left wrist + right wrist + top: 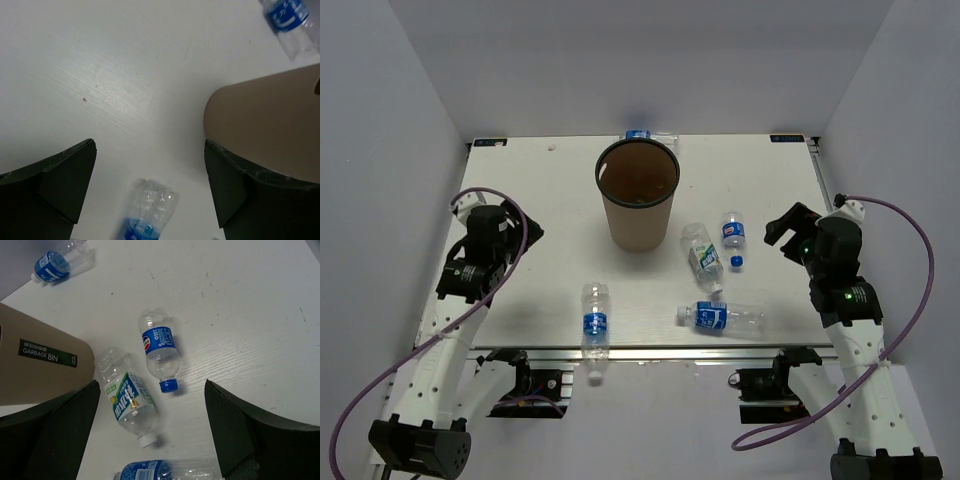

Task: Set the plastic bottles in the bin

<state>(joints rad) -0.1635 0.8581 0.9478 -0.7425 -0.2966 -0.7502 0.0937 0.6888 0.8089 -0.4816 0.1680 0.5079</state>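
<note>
The brown bin (pixel 640 225) stands upright at the table's middle back. Several plastic bottles lie on the table: one behind the bin (pixel 640 135), a blue-capped one (pixel 733 235), a green-labelled one (pixel 703 258), a blue-labelled one (pixel 720 317) and one at front left (pixel 595 320). My left gripper (pixel 498 222) hovers open left of the bin, nothing between its fingers. In the left wrist view the gripper (pixel 150 145) has a bottle (pixel 150 210) below it and the bin (pixel 270 125) at right. My right gripper (pixel 783 232) is open at right; its wrist view (pixel 152 385) shows the blue-capped bottle (pixel 160 350) and green-labelled bottle (pixel 127 397).
White walls enclose the table on three sides. The bin's side carries a "GARBAGE BIN" label (pixel 47 353). Purple cables loop from both arms over the table's side edges. The metal front rail (pixel 640 352) runs along the near edge.
</note>
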